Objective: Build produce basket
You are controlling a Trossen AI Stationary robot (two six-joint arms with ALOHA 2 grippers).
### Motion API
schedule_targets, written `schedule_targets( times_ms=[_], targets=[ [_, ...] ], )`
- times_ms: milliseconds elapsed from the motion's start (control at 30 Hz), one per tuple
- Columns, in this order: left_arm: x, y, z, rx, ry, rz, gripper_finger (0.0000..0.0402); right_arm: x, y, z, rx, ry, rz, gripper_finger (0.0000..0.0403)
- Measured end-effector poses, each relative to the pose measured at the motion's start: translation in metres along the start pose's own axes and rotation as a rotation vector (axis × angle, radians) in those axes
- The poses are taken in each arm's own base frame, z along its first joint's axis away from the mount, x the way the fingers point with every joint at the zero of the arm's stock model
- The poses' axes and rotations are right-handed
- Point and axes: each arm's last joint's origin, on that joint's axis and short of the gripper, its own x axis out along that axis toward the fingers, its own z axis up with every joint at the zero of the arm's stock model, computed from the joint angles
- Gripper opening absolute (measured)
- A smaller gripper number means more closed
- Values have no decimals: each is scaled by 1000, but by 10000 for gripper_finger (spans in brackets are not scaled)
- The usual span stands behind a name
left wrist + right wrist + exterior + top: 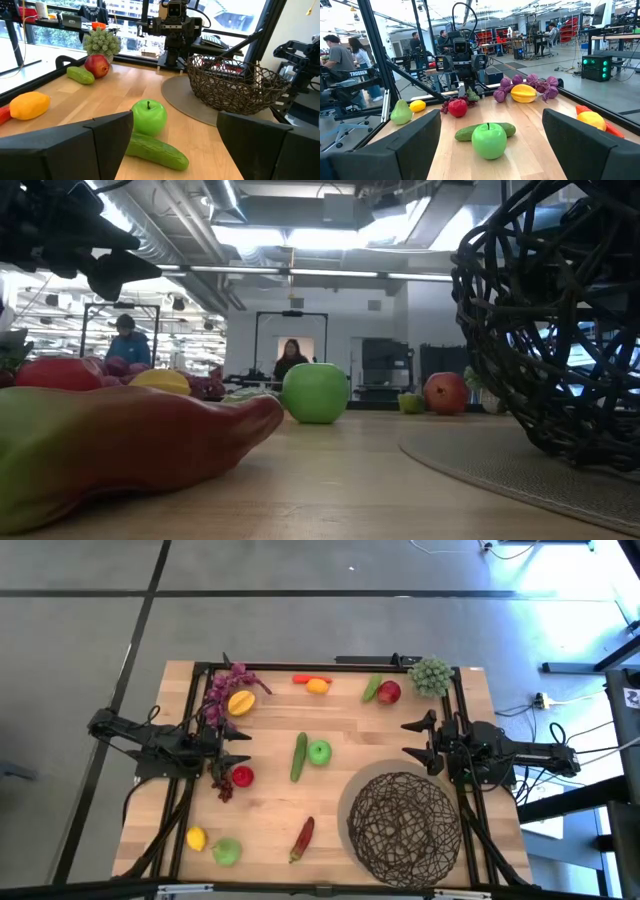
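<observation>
The dark brown woven basket (402, 825) stands on a round grey mat (352, 798) at the table's near right. It also shows in the left wrist view (235, 82) and the low view (560, 320). The produce lies on the wood. A green apple (319, 751) lies beside a cucumber (299, 757) at the middle. A red chili (302, 838) lies near the front. A red apple (242, 776) lies by dark grapes. My left gripper (240, 750) is open at mid-left, above the table. My right gripper (412, 739) is open at mid-right, just beyond the basket. Both are empty.
At the far edge lie purple onions (225, 690), a yellow fruit (241, 702), a small orange and red piece (313, 683), a small cucumber (372, 688), a red apple (389, 692) and a pale green bunch (430, 676). A lemon (196, 838) and a green fruit (227, 851) lie at the near left. A black frame rims the table.
</observation>
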Motion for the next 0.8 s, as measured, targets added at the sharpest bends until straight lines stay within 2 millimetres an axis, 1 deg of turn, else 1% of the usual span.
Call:
schedule_targets(
  times_ms=[267,400,567,667,800],
  targets=[
    [0,0,0,0,0,0,279,0,0,2,157,-28,-15,342],
    [0,0,0,0,0,0,279,0,0,3,149,-39,-17,342],
    [0,0,0,0,0,0,279,0,0,5,78,-41,-21,342],
    [0,0,0,0,0,0,279,-1,-1,13,36,-72,-86,342],
    [0,0,0,-1,-1,0,279,-2,-2,36,-19,-119,-253,342]
  ],
)
